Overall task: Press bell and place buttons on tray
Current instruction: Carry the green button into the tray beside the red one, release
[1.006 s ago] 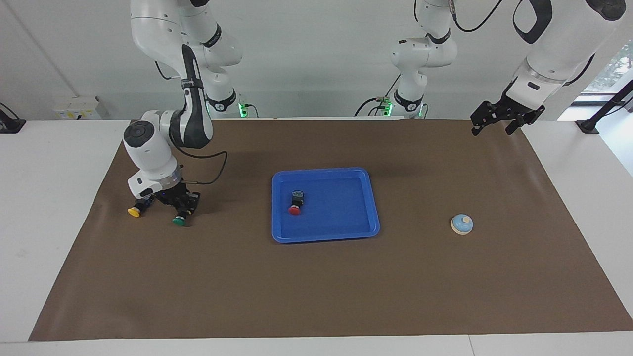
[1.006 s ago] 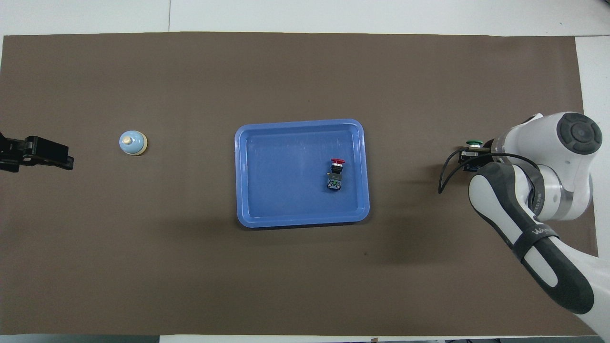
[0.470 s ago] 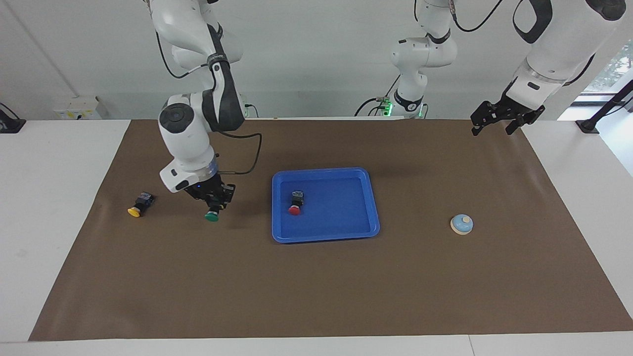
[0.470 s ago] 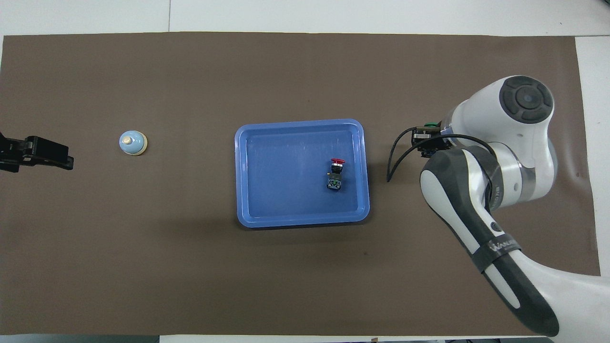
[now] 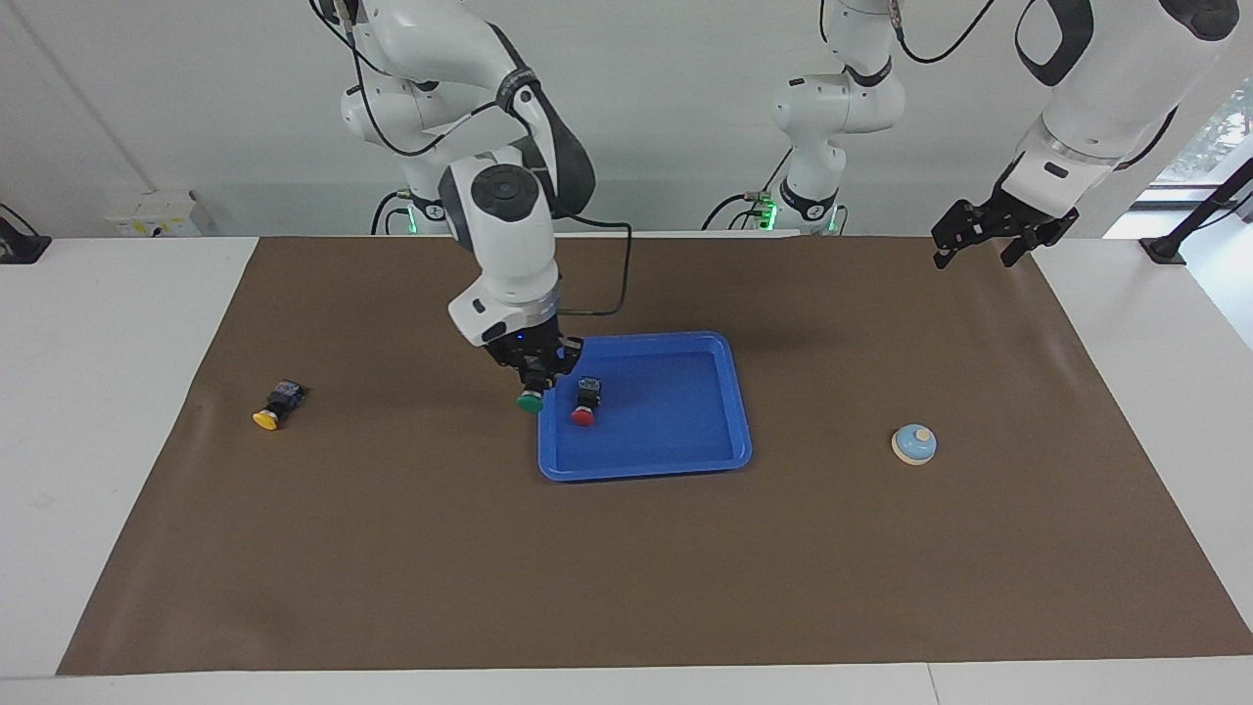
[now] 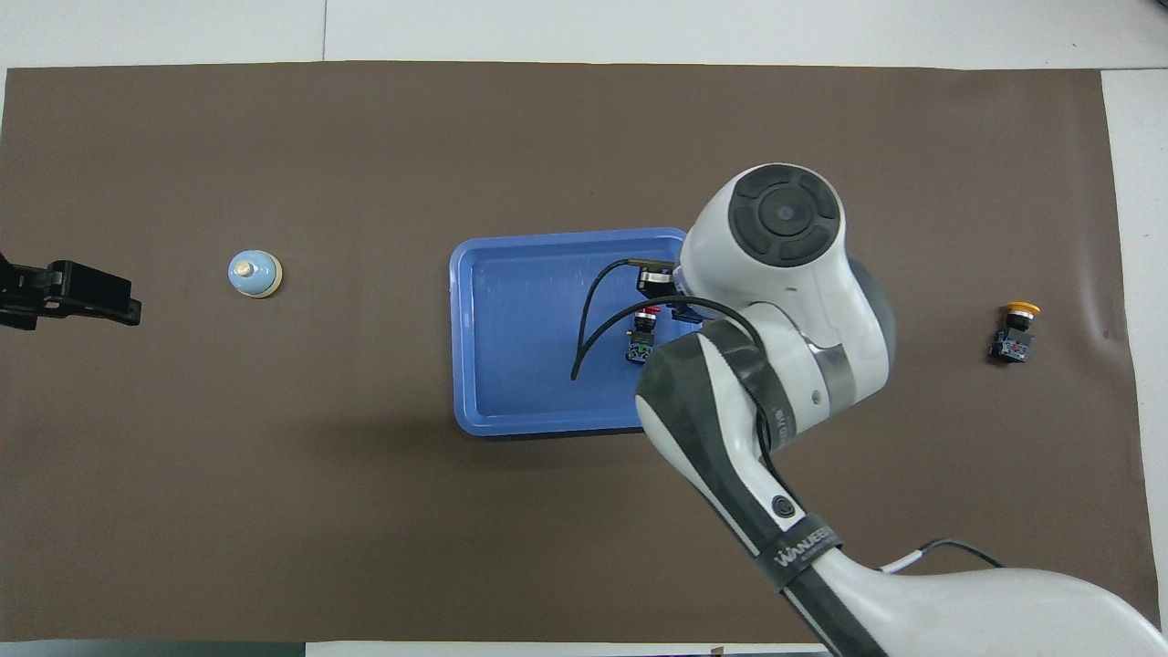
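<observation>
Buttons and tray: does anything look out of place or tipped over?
Nothing looks damaged. The red button lies on its side in the tray, and the yellow button lies tipped on the mat toward the right arm's end.

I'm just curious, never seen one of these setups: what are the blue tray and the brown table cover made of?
The blue tray looks like moulded plastic: uniform bright colour, rounded corners, raised rim, faint sheen. The brown table cover seems to be paper or thin matte sheet, since it lies flat with slight ripples near its edges; I can't be sure which.
</observation>
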Controlling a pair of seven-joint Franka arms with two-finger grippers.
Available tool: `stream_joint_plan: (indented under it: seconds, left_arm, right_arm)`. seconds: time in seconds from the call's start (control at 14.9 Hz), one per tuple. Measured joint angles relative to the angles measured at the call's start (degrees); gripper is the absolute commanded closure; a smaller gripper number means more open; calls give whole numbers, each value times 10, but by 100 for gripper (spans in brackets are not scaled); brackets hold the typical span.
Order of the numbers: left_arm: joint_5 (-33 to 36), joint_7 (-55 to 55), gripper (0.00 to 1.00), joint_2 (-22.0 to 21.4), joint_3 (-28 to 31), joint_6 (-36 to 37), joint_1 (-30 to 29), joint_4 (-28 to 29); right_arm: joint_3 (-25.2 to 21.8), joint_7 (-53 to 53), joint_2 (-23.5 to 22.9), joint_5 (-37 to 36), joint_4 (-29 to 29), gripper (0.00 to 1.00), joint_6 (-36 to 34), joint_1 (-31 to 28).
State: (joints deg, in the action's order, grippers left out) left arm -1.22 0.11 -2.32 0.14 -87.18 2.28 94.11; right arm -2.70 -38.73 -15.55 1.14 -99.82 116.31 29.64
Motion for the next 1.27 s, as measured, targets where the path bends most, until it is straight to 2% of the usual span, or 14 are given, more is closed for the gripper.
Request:
stream_joint_plan:
  seconds: [0.4, 0.67, 0.87, 1.21, 1.27]
  left_arm:
    - [0, 0, 0, 0, 0, 0, 0, 0]
    - [0, 0, 0, 0, 0, 0, 0, 0]
    - [0, 0, 0, 0, 0, 0, 0, 0]
    - [0, 0, 0, 0, 0, 0, 0, 0]
    - [0, 0, 0, 0, 0, 0, 0, 0]
  right_arm:
    - [0, -67, -84, 27, 53, 100, 26, 85]
    - [-1, -70, -123, 27, 45, 100, 88, 105]
    - [-1, -70, -132, 27, 16, 100, 128, 106]
    - [-2, -70, -130, 27, 2, 100, 137, 109]
    - [-2, -70, -130, 27, 2, 55, 137, 109]
